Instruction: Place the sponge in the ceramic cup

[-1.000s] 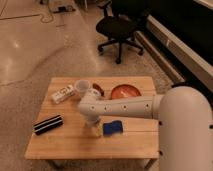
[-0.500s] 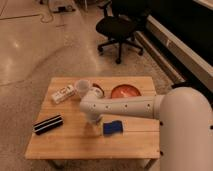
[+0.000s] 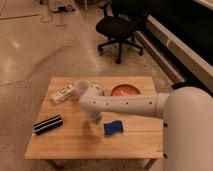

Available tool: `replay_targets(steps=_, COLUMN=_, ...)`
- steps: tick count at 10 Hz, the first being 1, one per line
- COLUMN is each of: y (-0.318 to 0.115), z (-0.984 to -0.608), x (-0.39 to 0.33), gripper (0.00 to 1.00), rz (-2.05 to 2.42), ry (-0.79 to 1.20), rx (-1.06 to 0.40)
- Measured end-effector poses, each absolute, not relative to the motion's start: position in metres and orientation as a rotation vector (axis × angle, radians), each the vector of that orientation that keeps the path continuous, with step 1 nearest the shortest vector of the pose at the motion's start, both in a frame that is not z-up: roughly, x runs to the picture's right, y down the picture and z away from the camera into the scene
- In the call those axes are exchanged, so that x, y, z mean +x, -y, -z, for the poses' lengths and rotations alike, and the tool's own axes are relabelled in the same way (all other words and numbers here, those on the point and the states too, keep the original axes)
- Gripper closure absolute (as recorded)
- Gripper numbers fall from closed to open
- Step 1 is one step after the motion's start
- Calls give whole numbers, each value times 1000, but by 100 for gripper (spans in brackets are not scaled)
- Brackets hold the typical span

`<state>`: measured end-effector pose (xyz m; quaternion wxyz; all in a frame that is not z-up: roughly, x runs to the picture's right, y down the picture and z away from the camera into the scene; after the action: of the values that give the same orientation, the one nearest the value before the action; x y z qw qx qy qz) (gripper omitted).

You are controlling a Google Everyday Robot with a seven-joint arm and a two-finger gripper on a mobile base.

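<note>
a light wooden table (image 3: pixel 65 142) with plank lines stands on a pale, speckled, glossy floor (image 3: pixel 30 55). behind it is a black office chair (image 3: pixel 120 30) on castors, and a dark wall with a pale ledge runs along the right side of the room. cables lie on the floor at the top left.

no writing can be read; a white box (image 3: pixel 62 94) near the table's back left carries dark marks too small to make out. a black bar (image 3: pixel 48 124) with white stripes lies near the left front edge.

the sponge (image 3: pixel 113 128) is a small bright blue block, roughly rectangular, lying flat on the table right of centre toward the front. the cup (image 3: pixel 82 86) is plain white and round, standing upright at the back, between the box and an orange bowl (image 3: pixel 125 90), well apart from the sponge.

a white arm (image 3: pixel 130 104) reaches in from the right across the table and bends down. its pincer (image 3: pixel 97 131) points at the tabletop just left of the sponge; whether it is released or clenched cannot be told, nor whether it touches the sponge.
</note>
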<state>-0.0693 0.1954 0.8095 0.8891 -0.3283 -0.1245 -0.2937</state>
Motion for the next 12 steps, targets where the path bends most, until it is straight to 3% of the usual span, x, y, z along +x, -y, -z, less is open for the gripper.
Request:
replay_targets(steps=3, y=-192, z=-791, x=-66, gripper=20, rz=584, ry=258, rx=-700)
replay_targets(steps=12, y=-219, z=-807, x=18, gripper=20, rz=479, ry=266, rx=-675)
